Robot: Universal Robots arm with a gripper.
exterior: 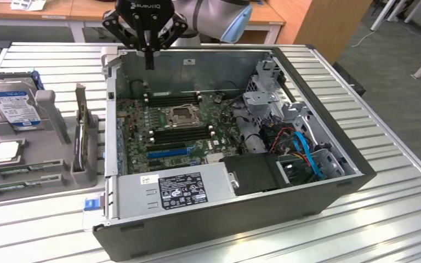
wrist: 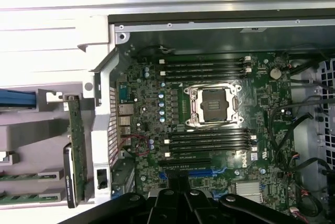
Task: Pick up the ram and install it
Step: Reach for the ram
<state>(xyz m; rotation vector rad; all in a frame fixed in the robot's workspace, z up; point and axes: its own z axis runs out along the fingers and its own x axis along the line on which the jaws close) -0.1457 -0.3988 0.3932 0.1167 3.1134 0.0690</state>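
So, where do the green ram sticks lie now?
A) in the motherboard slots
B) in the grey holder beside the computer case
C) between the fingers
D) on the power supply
B: two ram sticks lie flat in the grey holder at the exterior view's left of the computer case; the shut fingers hold nothing.

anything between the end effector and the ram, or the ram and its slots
At table level the case's side wall and an upright green board stand between the end effector and the ram. From above nothing visible covers the ram or the memory slots.
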